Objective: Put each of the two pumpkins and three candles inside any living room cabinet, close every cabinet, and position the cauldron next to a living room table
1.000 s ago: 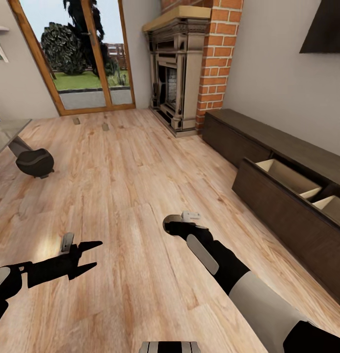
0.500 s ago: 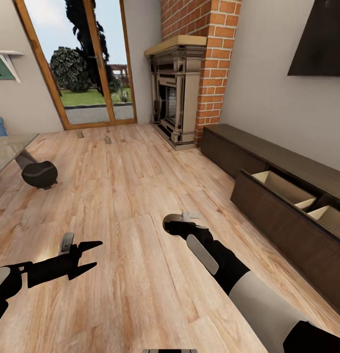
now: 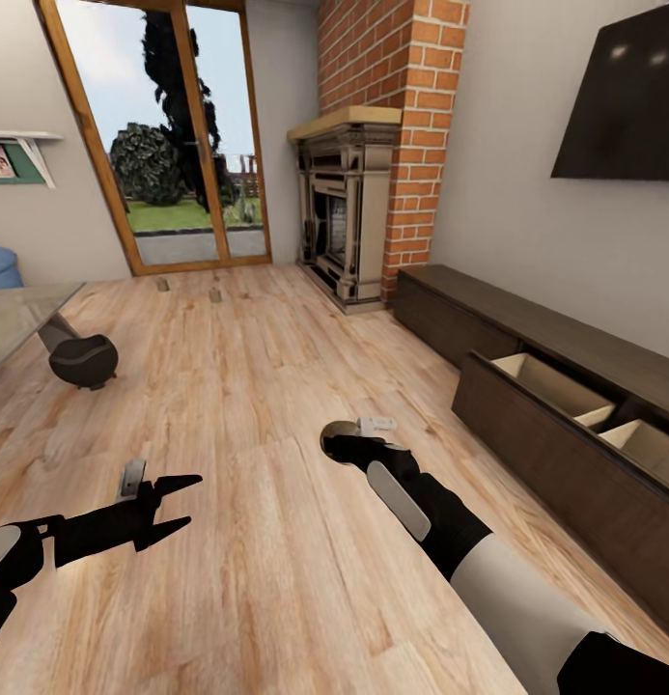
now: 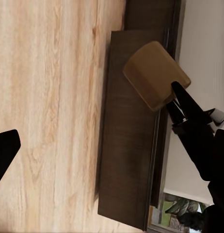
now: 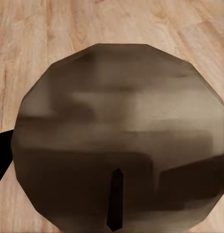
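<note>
My right gripper [image 3: 340, 446] is shut on a beige candle [image 3: 336, 433], held low over the wooden floor. Its top and wick are close up in the right wrist view [image 5: 121, 141], and the left wrist view shows the same candle [image 4: 155, 75] in front of the cabinet. My left gripper [image 3: 180, 502] is open with nothing in it. Two more candles [image 3: 162, 284] [image 3: 215, 294] stand on the floor by the glass door. The black cauldron [image 3: 83, 360] sits on the floor beside the glass table [image 3: 20, 314]. The dark-brown cabinet [image 3: 527, 323] runs along the right wall, one drawer [image 3: 551, 381] pulled open. The pumpkins are out of view.
A fireplace [image 3: 344, 222] with a brick chimney stands at the far wall beyond the cabinet. A dark screen [image 3: 619, 97] hangs above the cabinet. Wide wooden floor [image 3: 257, 386] lies between me, the door and the cabinet.
The camera has tilted up and shifted, so the whole room sits lower in the picture. Both arms keep their pose, and the candle stays in my right gripper.
</note>
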